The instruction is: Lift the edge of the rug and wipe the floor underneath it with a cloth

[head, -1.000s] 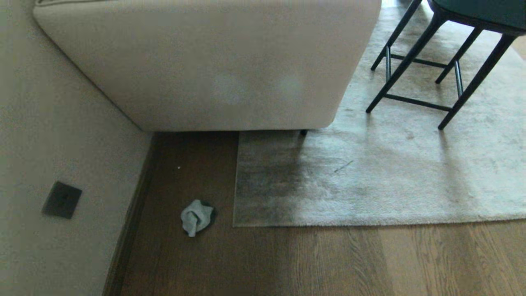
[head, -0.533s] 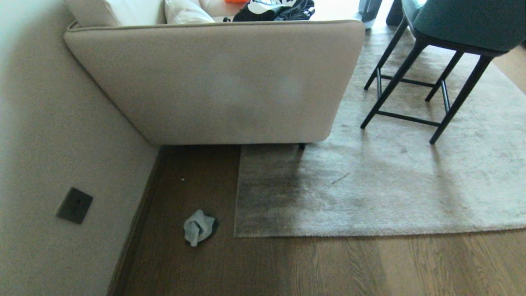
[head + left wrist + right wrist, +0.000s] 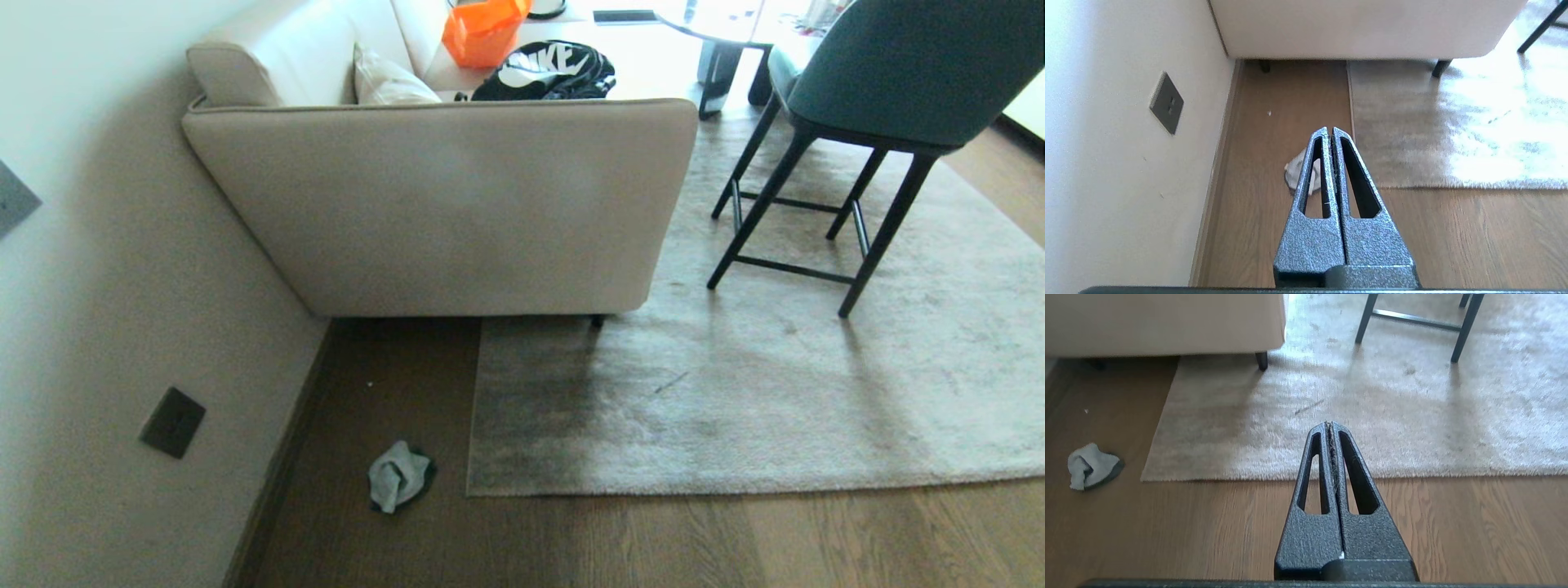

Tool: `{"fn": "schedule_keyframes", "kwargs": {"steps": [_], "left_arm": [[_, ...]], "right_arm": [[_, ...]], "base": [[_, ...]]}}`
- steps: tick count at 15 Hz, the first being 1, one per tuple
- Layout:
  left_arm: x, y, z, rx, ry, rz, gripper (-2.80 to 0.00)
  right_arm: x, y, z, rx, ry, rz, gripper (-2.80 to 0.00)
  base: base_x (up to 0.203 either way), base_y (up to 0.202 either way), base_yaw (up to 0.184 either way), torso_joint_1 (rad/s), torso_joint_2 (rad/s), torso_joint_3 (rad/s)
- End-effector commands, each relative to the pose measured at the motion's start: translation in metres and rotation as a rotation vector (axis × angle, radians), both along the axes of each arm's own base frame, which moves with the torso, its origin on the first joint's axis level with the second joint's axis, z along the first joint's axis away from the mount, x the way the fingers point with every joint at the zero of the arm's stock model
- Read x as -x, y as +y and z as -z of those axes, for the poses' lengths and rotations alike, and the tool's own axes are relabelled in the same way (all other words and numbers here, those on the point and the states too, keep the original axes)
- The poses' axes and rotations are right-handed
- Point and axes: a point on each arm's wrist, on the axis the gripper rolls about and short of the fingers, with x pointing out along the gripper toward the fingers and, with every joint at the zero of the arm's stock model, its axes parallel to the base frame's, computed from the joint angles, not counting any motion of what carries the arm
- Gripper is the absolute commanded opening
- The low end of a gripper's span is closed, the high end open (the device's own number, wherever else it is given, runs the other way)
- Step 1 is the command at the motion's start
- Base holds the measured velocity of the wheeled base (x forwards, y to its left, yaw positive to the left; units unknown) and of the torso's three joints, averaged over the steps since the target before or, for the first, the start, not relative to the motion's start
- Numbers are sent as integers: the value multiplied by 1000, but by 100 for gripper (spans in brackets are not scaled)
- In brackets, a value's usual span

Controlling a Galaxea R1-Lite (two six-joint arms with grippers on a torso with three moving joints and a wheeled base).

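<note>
Cloth [image 3: 398, 486] on floor [image 3: 735, 539] beside rug edge [image 3: 471, 408]

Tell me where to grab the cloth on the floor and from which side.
Grip the cloth at its raised, bunched fold, coming straight down from above. It lies crumpled in a small heap on the bare floor, apart from the rug corner and clear of the wall, so a top pinch on the puckered ridge should catch fabric; its flat edges hug the wood. The left gripper hangs nearest, shut.

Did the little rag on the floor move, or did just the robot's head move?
No. The cloth lies the same way beside the rug edge; the whole view tilted up, so only the camera moved.
</note>
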Motion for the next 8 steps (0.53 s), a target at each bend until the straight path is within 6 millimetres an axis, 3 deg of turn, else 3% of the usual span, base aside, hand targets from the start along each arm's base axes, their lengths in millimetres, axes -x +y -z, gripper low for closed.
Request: {"fn": "schedule_keyframes", "kwargs": {"steps": [1,8], "left_arm": [[0,0,0,2,-2,0,-280],[0,0,0,2,-1,-2,-280]], "right_arm": [[0,0,0,0,1,0,-280],[0,0,0,0,1,0,-280]], "base": [[0,0,0,3,1,211],[0,0,0,3,3,201]]}}
